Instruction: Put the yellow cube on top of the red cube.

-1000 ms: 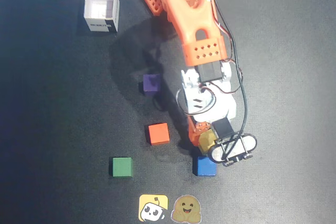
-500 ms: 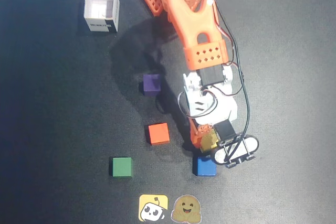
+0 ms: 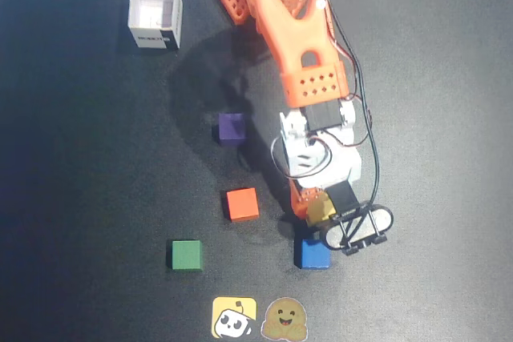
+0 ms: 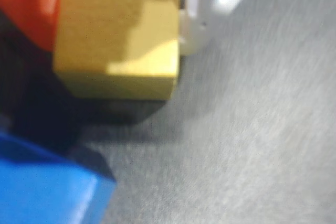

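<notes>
Dark matte worktop (image 3: 96, 198) spreads wide around the arm. Its fingers (image 3: 321, 207) pinch the yellow cube (image 3: 321, 211), a plain matte block seen close in the wrist view (image 4: 118, 35), turned slightly askew to the worktop edges. A blue cube (image 3: 313, 253) lies just below the fingers, the red cube (image 3: 241, 203) apart to their left in the overhead view, open worktop to their right.
</notes>
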Motion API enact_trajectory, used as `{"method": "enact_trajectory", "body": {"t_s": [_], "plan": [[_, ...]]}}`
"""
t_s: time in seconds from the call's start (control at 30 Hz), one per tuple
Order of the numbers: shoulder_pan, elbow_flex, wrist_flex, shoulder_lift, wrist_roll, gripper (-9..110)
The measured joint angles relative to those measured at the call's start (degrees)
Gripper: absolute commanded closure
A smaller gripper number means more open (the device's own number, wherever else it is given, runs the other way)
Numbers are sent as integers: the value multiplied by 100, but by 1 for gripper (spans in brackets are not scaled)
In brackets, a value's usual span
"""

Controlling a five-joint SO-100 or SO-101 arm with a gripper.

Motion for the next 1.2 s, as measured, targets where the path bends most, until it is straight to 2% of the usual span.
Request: {"method": "enact_trajectory", "body": {"t_s": [0.4, 0.7, 1.2], "plan": [[105, 492, 1521, 1951, 325, 95], [88, 1696, 1644, 3296, 387, 95], [-246, 2364, 1336, 3524, 650, 95]]}}
